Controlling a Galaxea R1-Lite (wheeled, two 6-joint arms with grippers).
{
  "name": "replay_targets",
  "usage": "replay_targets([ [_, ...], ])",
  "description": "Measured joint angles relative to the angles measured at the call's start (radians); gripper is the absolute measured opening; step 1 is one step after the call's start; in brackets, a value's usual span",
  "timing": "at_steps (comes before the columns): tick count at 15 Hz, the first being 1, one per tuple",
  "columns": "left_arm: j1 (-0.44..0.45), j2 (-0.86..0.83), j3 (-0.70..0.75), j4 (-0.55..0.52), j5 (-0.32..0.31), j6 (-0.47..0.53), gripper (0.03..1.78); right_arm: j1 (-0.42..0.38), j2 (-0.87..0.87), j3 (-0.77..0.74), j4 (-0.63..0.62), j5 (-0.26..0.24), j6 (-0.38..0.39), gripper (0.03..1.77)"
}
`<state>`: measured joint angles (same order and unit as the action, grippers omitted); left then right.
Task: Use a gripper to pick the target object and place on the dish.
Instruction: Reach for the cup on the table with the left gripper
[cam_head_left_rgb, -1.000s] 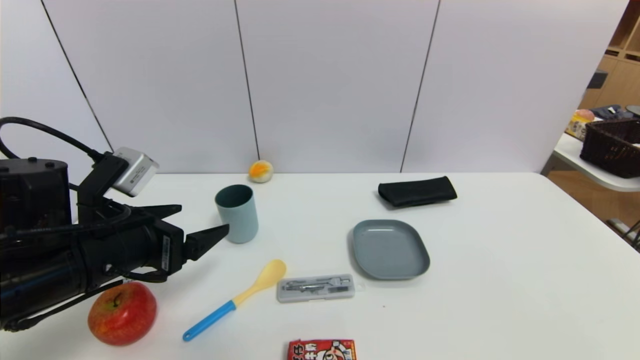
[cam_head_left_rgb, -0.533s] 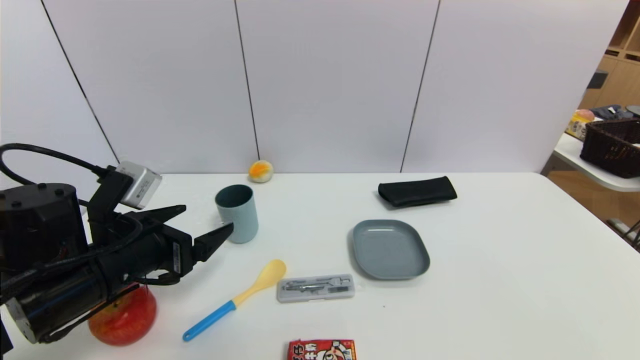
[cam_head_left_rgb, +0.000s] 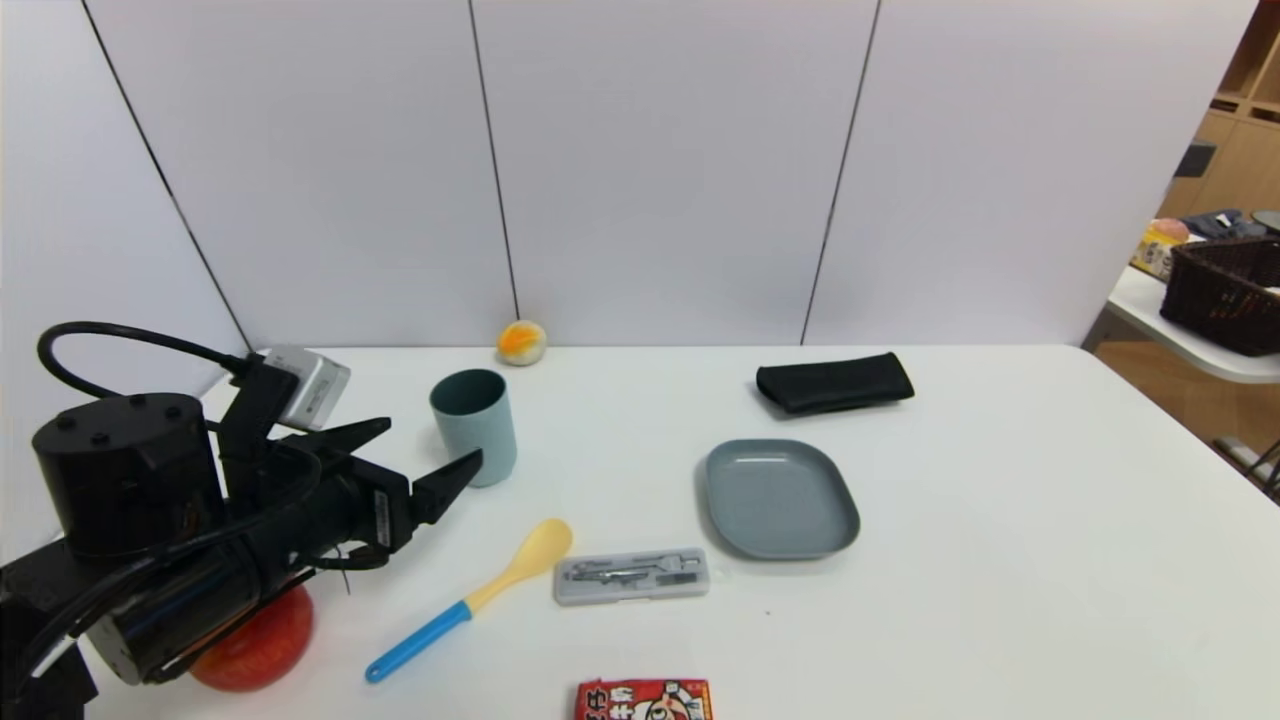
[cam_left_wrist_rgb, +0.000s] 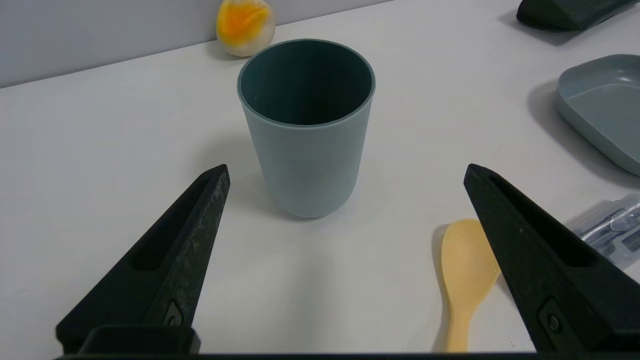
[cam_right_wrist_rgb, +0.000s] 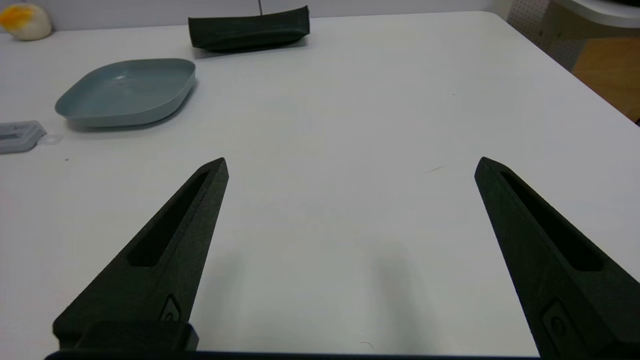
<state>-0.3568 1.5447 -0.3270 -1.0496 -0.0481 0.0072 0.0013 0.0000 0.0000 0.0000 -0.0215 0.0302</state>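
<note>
Now, left hand: the black two-fingered left hand hovers low over the desk with its fingers spread wide and nothing between them, aimed roughly level at the cup.
Cup: the plain handleless pale blue-green plastic cup stands upright just ahead of the fingertips, near the middle of the gap but nearer one finger, and it is not yet touched.
Approach: I judge the hand should slide straight on until both fingers flank the cup's lower wall, then shut squarely so the cup does not tip.
Spoon: the yellow plastic spoon with a blue handle lies beside one fingertip; that finger ought to pass clear of its bowl.
Apple: a red apple sits under the arm, so dropping lower risks a nudge.
Dish: the shallow grey-blue rounded-square plastic dish lies bare, well apart to the cup's right.
Right hand: the black right hand hangs parked over bare white desk, fingers apart.
</note>
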Motion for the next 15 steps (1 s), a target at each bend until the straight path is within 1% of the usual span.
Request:
replay_targets([
  [1,0.000,0.020,0.008,-0.028,0.001,-0.001,1.69,0.000,0.000,0.000,0.000,0.000,0.000,1.71],
  [4,0.000,0.079,0.016,-0.087,0.033,-0.008,1.69,0.000,0.000,0.000,0.000,0.000,0.000,1.71],
  [7,0.000,0.138,0.009,-0.135,0.039,-0.009,1.69,0.000,0.000,0.000,0.000,0.000,0.000,1.71],
  [15,0.000,0.268,-0.086,-0.141,0.042,-0.009,1.69,0.000,0.000,0.000,0.000,0.000,0.001,1.71],
])
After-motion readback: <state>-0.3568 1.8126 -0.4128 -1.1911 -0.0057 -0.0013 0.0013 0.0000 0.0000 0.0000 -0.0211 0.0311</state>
